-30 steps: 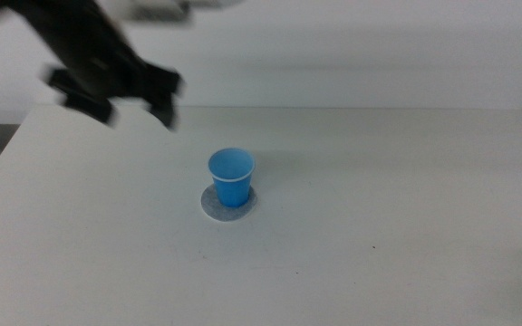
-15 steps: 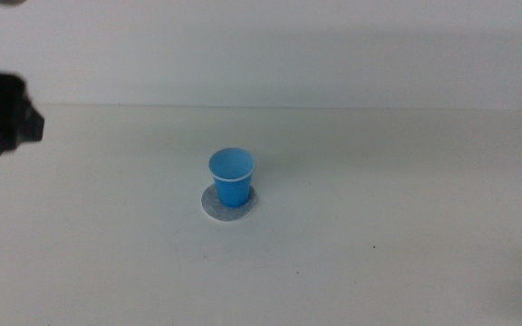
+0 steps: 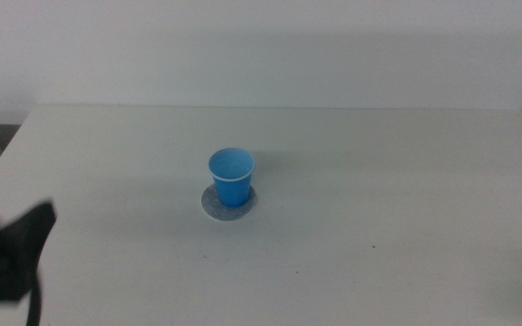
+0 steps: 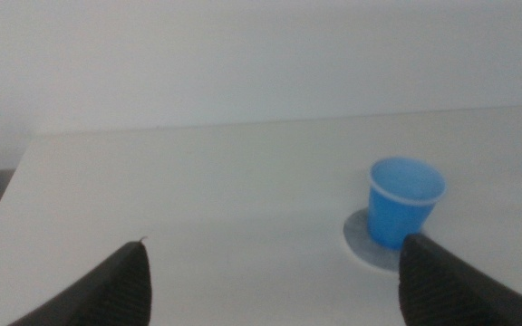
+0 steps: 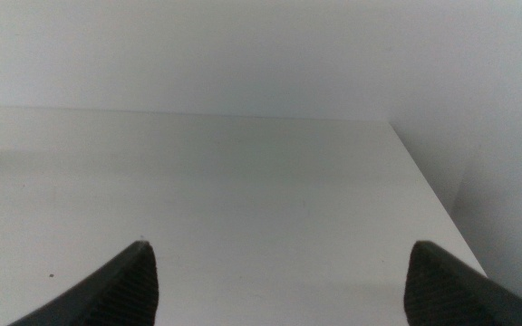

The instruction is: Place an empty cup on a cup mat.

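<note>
White laminate forms the table [image 3: 406,181], the largest thing shown and bare apart from the task's two things. Near the middle of the table the grey speckled mat [image 3: 212,208] lies flat, and the blue cup [image 3: 232,176] is seen standing upright on it, mouth up and empty, with the mat's pale edge showing round the base.

A second ago the left arm was raised beyond the cup, toward the table's far left; half a second ago it was at the left edge; now only the left gripper [image 3: 12,263] is seen, blurred, low at the table's near-left corner, well apart from the cup. The cup and mat are unchanged through this. From that, the placing is judged done and the arm is taken to be retreating to rest.

In the left wrist view the left gripper [image 4: 275,276] is pointed back across the table at the cup [image 4: 404,201], its jaws spread wide with nothing between them. The right gripper [image 5: 279,276] is held off at the table's right side, facing bare tabletop, likewise spread and empty.
</note>
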`<control>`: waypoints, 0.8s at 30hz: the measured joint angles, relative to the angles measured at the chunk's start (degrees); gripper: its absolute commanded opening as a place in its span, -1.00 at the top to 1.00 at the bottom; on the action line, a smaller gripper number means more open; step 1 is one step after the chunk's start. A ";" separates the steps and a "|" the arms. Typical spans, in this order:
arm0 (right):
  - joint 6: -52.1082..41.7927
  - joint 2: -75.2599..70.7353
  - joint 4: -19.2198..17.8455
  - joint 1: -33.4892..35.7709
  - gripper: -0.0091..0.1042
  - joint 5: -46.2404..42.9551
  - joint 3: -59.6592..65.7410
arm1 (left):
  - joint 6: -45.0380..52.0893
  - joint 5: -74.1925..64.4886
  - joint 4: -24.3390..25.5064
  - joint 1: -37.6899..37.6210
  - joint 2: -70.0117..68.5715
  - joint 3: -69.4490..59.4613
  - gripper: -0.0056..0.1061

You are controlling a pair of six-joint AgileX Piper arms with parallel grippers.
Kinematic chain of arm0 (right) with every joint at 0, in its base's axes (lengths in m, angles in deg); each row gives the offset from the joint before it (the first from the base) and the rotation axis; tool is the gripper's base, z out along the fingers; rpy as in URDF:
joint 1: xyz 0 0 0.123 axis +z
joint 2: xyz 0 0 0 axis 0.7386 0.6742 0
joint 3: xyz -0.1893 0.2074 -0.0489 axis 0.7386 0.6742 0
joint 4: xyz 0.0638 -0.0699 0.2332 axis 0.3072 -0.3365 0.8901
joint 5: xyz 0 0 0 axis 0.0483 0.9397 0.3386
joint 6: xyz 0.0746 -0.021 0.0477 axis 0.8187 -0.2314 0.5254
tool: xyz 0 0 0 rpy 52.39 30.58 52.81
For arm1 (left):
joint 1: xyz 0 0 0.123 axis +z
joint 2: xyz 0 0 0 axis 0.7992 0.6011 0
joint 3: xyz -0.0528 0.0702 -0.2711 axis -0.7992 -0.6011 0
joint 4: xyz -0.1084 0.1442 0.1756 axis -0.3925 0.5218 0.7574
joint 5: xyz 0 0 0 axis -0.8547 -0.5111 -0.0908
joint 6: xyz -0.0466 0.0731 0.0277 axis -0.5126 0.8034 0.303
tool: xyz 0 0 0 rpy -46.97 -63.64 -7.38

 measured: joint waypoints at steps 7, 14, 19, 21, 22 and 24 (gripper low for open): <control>0.00 0.00 0.00 0.00 -0.80 0.00 0.00 | 0.32 -1.64 -0.27 4.76 -17.52 -9.75 -0.78; 0.00 0.00 0.00 0.00 -0.80 0.00 0.00 | 1.83 -4.27 -2.48 9.76 -27.60 -15.79 -0.78; 0.00 0.00 0.00 0.00 -0.80 0.00 0.00 | 2.69 -3.13 -4.04 9.85 -27.66 -18.08 -0.78; 0.00 0.00 0.00 0.00 -0.80 0.00 0.00 | 3.11 -2.16 -4.08 9.85 -27.75 -18.18 -0.78; 0.00 0.00 0.00 0.00 -0.80 0.00 0.00 | 3.11 -1.76 -3.97 9.85 -27.75 -18.28 -0.78; 0.00 0.00 0.00 0.00 -0.80 0.00 0.00 | 3.11 -1.54 -3.97 9.85 -27.75 -18.28 -0.78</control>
